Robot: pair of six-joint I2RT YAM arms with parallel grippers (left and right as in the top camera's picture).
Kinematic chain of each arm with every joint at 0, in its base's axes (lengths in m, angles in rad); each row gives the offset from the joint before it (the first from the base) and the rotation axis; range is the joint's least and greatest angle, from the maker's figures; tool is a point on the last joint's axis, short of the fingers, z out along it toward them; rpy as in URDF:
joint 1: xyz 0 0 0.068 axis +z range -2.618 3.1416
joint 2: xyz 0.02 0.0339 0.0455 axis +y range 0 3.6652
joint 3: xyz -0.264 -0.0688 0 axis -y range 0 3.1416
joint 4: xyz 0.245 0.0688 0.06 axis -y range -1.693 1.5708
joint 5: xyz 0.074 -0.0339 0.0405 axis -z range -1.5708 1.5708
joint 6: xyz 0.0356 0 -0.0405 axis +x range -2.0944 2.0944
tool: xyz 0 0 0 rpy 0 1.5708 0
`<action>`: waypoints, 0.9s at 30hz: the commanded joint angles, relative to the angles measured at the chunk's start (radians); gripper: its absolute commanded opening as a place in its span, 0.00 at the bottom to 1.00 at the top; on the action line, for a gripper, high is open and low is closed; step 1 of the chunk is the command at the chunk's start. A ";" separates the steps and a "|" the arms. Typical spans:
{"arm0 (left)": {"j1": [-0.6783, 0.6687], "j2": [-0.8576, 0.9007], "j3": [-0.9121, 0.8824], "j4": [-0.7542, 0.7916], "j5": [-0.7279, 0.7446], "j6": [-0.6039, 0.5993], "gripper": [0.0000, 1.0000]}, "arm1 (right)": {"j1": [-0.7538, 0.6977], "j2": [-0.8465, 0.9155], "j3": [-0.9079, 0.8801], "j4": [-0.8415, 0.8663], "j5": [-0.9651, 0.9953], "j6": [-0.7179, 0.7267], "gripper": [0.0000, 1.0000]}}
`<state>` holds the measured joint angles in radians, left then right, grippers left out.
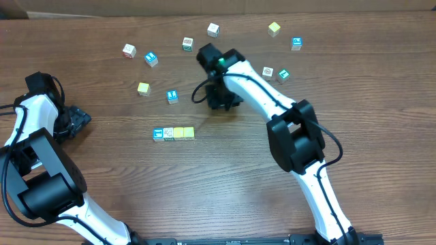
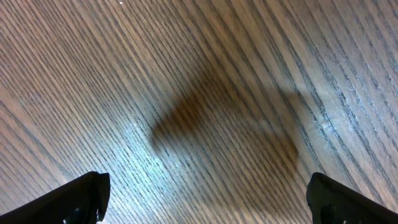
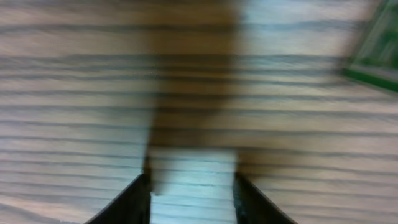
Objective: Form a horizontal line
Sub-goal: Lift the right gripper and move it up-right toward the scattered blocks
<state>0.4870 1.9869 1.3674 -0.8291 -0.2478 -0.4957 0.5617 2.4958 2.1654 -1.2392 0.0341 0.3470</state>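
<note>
Now the right fingers (image 1: pixel 219 102) are opening, empty. The horizontal line (image 1: pixel 174 133), running side to side, lies between them and the wide-open, empty left fingers (image 1: pixel 80 121), nearer the right.

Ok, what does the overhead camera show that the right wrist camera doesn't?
Only overhead: the row of four cubes, the loose cubes scattered above it, and both arms, with the left pincer off at the left edge.
Only right wrist: a pale patch of table, blurred, filling the gap in the right pincer; from overhead, that pincer hides it.
Both: the wooden table and the right pincer itself.
</note>
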 commanded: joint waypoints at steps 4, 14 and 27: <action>0.003 0.003 -0.005 0.001 -0.010 0.001 1.00 | -0.061 -0.026 -0.004 -0.037 0.017 0.002 1.00; 0.003 0.003 -0.005 0.001 -0.010 0.001 1.00 | -0.074 -0.026 -0.004 -0.059 0.017 0.001 1.00; 0.003 0.003 -0.005 0.001 -0.010 0.001 1.00 | -0.074 -0.026 -0.004 -0.045 0.017 0.001 1.00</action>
<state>0.4870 1.9869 1.3674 -0.8291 -0.2478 -0.4957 0.4850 2.4954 2.1654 -1.2907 0.0307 0.3435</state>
